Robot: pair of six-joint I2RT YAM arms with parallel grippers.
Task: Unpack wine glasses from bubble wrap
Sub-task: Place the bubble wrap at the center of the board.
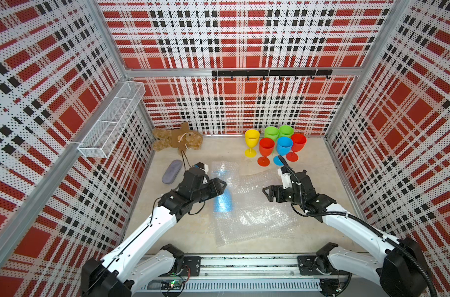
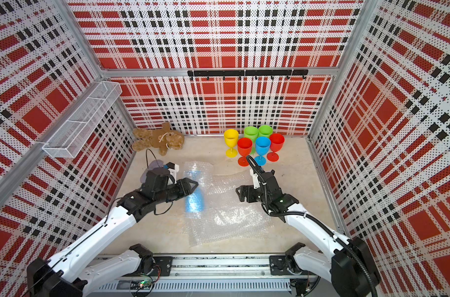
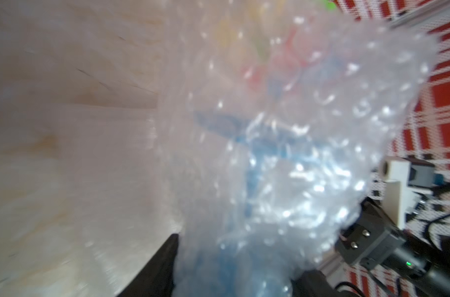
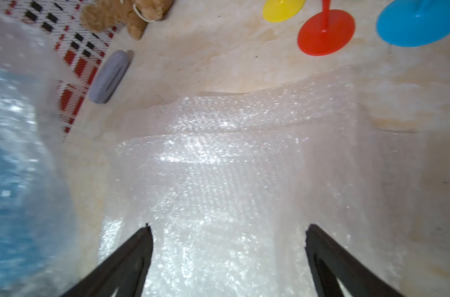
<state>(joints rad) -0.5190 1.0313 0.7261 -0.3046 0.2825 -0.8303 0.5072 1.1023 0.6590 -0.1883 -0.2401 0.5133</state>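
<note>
Six unwrapped wine glasses stand upright at the back right: yellow, two green, two red and one blue. A seventh, blue wine glass is rolled in bubble wrap at the table's middle and looks smeared by motion. My left gripper reaches over this bundle from the left. In the left wrist view its black fingers press both sides of the bundle. My right gripper hovers open over flat, loose bubble wrap sheets, with nothing between its fingers.
A brown teddy bear lies at the back left with a grey oblong case in front of it. A white wire basket hangs on the left wall. A black hook rail runs along the back wall. Loose wrap covers the front middle.
</note>
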